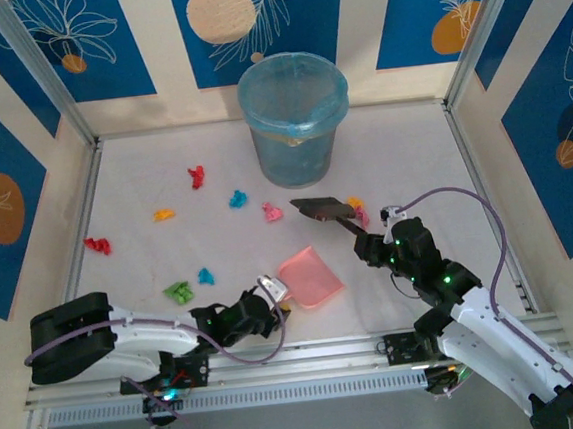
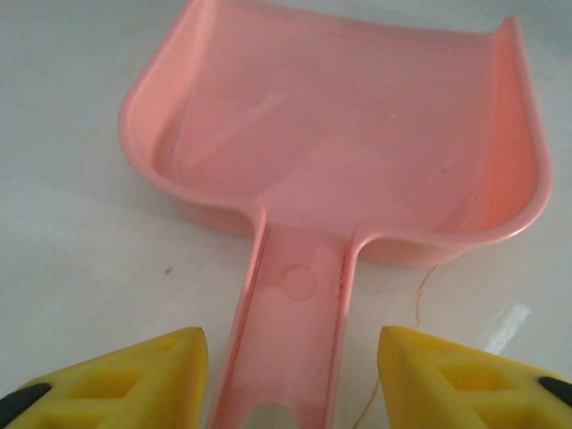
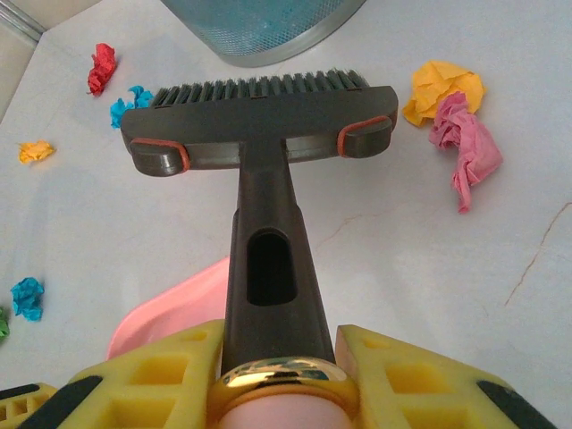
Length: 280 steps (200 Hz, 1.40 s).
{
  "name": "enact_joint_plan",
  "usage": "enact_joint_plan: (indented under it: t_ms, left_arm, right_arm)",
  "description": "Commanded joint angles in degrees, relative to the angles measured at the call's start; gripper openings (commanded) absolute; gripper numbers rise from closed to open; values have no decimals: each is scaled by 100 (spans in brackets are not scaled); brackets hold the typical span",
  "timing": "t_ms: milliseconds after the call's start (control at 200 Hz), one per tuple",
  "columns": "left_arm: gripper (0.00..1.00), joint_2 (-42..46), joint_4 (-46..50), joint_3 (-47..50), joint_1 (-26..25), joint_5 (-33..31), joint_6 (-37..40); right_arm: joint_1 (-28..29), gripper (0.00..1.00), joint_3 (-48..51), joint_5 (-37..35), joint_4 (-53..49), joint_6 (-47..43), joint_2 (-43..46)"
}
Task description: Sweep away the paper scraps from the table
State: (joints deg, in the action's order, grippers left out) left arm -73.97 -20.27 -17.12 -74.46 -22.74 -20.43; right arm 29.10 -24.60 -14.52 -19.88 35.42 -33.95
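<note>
The bin (image 1: 293, 119) stands on the surface (image 1: 413, 163) at twelve o'clock. The dustpan (image 1: 310, 278) lies at six o'clock, its handle between the fingers of the left hand (image 1: 270, 292). The brush (image 1: 326, 211) is behind the dustpan, in the right hand (image 1: 369, 235). Paper scraps (image 1: 196, 177) lie from seven to eleven o'clock, some just beside the brush.

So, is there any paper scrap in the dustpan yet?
No, the dustpan is bare inside, with nothing lying in it.
</note>
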Motion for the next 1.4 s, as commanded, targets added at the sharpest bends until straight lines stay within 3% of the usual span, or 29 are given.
enact_joint_plan:
  t_ms: [0, 280, 585, 895, 1200, 1395]
  left_arm:
    - [48, -97, -337, 25, -52, 9, 127]
    - [42, -134, -293, 38, -56, 10, 45]
    - [23, -44, -209, -27, -52, -118, -158]
    - [12, 530, 261, -281, -51, -380, -386]
    - [2, 1281, 2702, -1916, 14, -556, -475]
    - [0, 962, 3958, -3387, 192, -592, -278]
  right_arm:
    - [-26, 0, 27, 108, 353, -86, 46]
    - [-34, 0, 17, 73, 301, -61, 95]
    - [-37, 0, 21, 42, 250, -27, 128]
    - [-80, 0, 39, -33, 207, -26, 253]
    - [-113, 0, 34, -305, -96, 260, 842]
    - [-426, 0, -29, -411, -460, 644, 1148]
